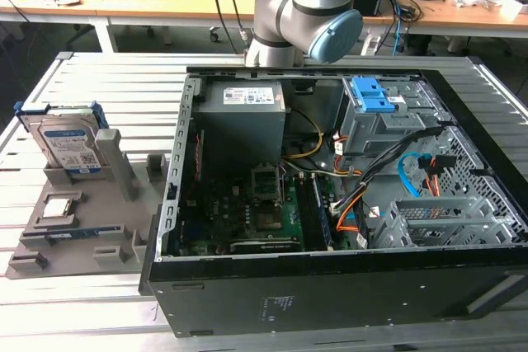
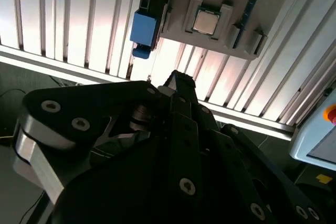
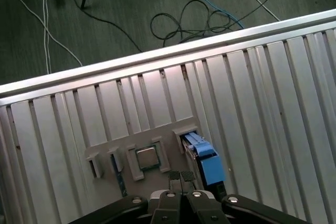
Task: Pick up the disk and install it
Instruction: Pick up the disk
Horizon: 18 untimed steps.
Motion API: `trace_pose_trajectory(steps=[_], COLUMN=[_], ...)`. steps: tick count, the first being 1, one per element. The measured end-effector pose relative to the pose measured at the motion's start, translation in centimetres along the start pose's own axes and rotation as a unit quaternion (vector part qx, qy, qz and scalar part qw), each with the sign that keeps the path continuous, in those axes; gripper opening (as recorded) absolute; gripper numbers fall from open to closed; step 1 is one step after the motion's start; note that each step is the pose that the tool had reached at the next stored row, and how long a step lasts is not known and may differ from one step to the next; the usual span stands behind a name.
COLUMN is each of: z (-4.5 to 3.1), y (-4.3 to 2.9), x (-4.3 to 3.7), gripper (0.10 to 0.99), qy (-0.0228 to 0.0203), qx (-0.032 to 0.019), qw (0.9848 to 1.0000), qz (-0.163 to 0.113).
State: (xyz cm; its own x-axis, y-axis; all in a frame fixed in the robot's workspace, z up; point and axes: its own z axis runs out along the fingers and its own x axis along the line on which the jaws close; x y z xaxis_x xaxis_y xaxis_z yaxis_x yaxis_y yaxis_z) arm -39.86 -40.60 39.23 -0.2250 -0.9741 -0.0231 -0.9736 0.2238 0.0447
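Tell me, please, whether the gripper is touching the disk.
Apart: the exterior view shows the disk standing in its grey holder with nothing else touching it.

An open black computer case (image 1: 330, 286) is laid on its side on a slatted aluminium table (image 1: 107, 88). Inside it, a grey power supply (image 1: 239, 117) is mounted above a green motherboard (image 1: 247, 212), and a blue latch (image 1: 369, 95) is seen on the drive bay toward the exterior view's right. Orange cables (image 1: 351, 204) and a blue cable (image 1: 404, 175) are routed near a perforated metal cage (image 1: 429, 220). Just beside the case, on the exterior view's left, a grey holder plate (image 1: 107, 220) is placed on the table, and a small square silver chip (image 1: 58, 206) is seated in one of its pockets. The chip is also seen in the first wrist view (image 3: 146, 157) and the second wrist view (image 2: 205, 22). Wooden desks (image 1: 124, 2) are lined up behind the table. Loose cables (image 3: 199, 17) are strewn over the floor.
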Motion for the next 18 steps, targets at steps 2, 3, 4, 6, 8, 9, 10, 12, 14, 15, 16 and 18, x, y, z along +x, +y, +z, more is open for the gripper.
trace_pose_trajectory(steps=[2,3,4,6,8,9,10,12,14,15,16,18], z=[0.00,0.00,0.00,0.00,0.00,0.00,0.00,0.00,0.00,0.00,0.00,0.00], y=[0.00,0.00,0.00,0.00,0.00,0.00,0.00,0.00,0.00,0.00,0.00,0.00], x=[0.00,0.00,0.00,0.00,0.00,0.00,0.00,0.00,0.00,0.00,0.00,0.00], gripper=[0.106,0.106,0.106,0.106,0.106,0.106,0.106,0.106,0.106,0.106,0.106,0.106], qy=[0.0004,0.0006,0.0008,0.0011,0.0016,0.0018,0.0020,0.0024,0.0027,0.0029,0.0032,0.0035], qx=[-0.0002,-0.0003,-0.0004,-0.0006,-0.0008,-0.0009,-0.0010,-0.0012,-0.0014,-0.0015,-0.0016,-0.0018], qw=[0.9999,0.9999,0.9998,0.9997,0.9994,0.9992,0.9990,0.9986,0.9981,0.9979,0.9975,0.9970], qz=[-0.010,-0.014,-0.017,-0.025,-0.036,-0.040,-0.044,-0.053,-0.061,-0.065,-0.071,-0.078])
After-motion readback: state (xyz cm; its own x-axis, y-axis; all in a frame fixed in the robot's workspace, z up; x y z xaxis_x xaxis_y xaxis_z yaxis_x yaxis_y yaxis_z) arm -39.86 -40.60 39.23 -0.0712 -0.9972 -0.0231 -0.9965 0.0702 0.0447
